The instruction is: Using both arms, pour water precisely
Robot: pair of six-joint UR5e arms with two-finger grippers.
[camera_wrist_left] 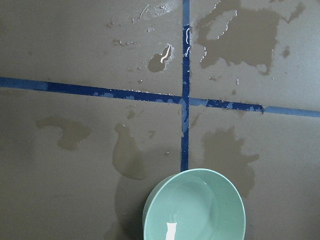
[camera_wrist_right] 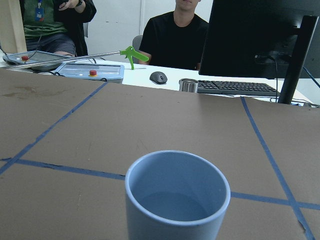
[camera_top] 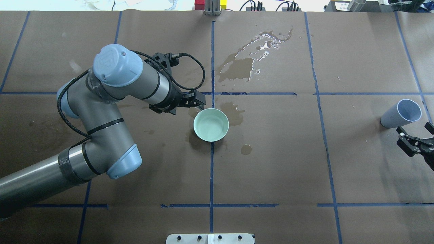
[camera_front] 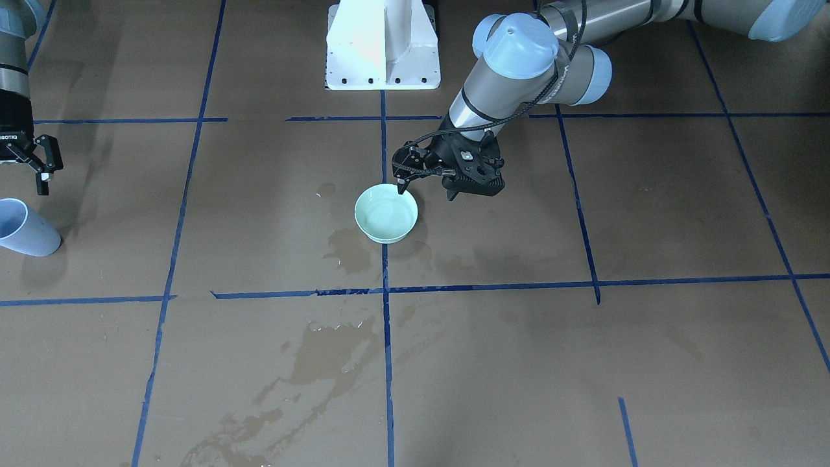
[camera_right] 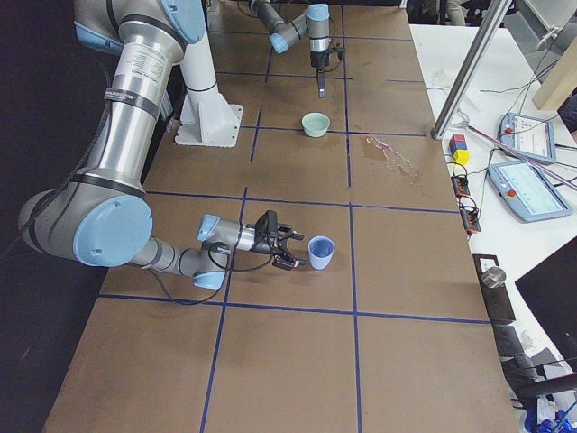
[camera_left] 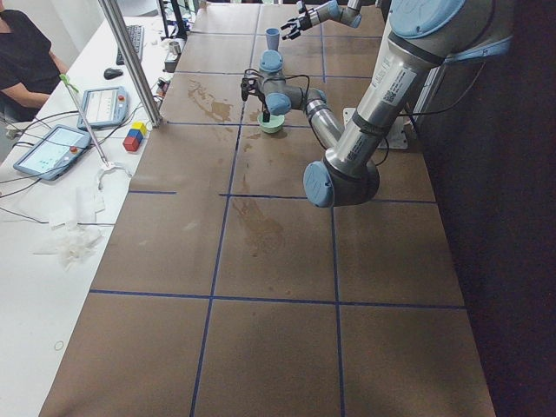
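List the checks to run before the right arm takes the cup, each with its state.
1. Right gripper open: ok.
2. Blue cup upright, not yet gripped: ok.
3. Water in cup: ok.
4. Green bowl upright: ok.
5. Left gripper clear of bowl rim: ok.
6. Table dry: not ok, wet stains near bowl.
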